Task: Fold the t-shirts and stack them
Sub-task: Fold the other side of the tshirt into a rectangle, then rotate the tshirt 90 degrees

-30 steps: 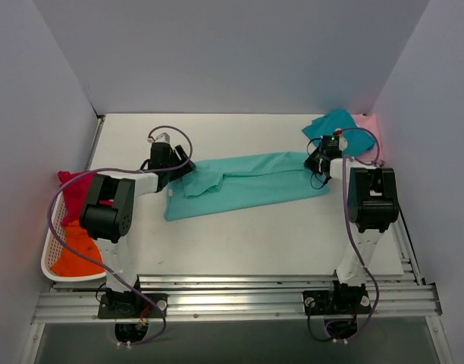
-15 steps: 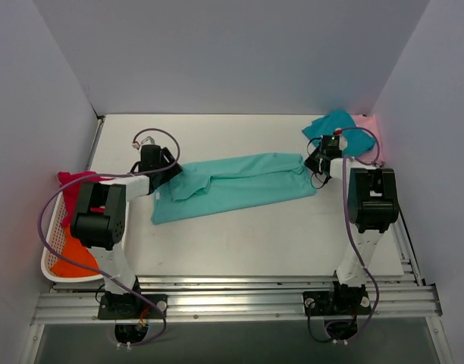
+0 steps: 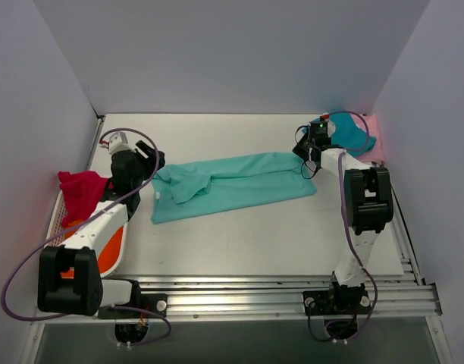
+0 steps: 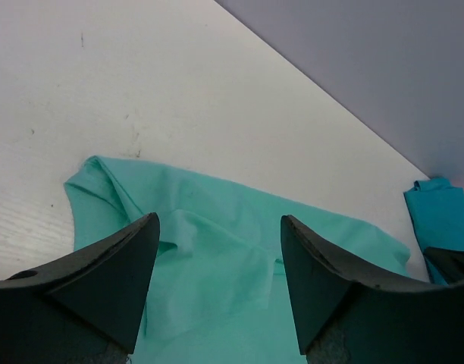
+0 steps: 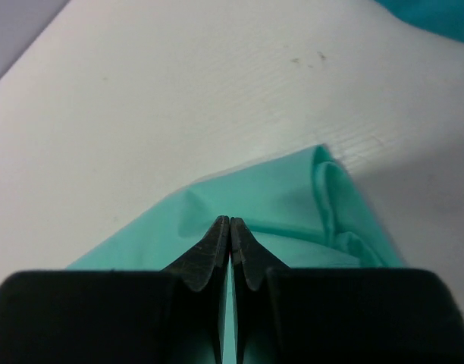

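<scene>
Step in hand, as I judge it: laying the mint-green shirt (image 3: 232, 186) flat, lengthwise across mid-worktop (image 3: 232, 250). Left gripper (image 4: 217, 227) is spread and empty over the shirt's left end. Right gripper (image 5: 230, 221) is pressed closed at its right end (cloth pinched? unclear). Next move calls for corner grasps for a further fold. Surface white, matte; plain grey walls (image 3: 232, 53) enclose it.

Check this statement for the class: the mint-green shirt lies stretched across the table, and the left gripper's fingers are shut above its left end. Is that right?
Not quite. The left wrist view shows the left gripper with its fingers open, not shut, above the left end of the mint-green shirt. The shirt does lie stretched across the table.
</scene>
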Motion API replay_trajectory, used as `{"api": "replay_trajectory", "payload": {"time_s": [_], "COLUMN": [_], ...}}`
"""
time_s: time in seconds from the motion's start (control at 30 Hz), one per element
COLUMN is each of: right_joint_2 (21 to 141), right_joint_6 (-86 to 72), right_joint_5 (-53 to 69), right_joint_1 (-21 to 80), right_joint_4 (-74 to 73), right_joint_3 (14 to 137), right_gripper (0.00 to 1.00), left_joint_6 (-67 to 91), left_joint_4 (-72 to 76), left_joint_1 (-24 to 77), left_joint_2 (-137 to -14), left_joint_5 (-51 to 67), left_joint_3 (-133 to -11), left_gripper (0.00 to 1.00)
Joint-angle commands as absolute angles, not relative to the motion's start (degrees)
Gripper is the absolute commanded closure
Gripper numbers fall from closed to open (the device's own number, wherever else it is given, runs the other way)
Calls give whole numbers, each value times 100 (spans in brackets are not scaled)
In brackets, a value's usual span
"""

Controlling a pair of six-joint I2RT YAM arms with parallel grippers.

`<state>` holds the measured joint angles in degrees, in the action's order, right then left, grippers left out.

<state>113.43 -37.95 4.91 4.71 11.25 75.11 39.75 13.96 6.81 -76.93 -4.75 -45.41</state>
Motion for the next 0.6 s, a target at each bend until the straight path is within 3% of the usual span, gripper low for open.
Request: {"api": "replay_trajectory", "payload": {"time_s": [0.0,0.17,0.27,0.57], "right_joint_2": [11284,11689,11909,12138], "right_joint_6": [-3683,-3753,-3788,-3727], "right_joint_5": [422,518,545,501], "right_joint_1": [711,852,914,940], "right_joint_4": [905,923,914,993], "right_joint_3": [8032,8375,8490,8175], "right_gripper": [100,100,100,100], "left_joint_6": [4262,4815,5176,5730], "left_joint_4": [995,492,712,1310], "left_joint_1": [677,843,958,1423], "left_joint_2": [-6797,-6556,-7047,-8463], "left_joint_5": [-852,-756,-764,-685], "left_joint_3": [-4228,-4035,-3806,-3700], "left_gripper": [26,28,35,82]}}
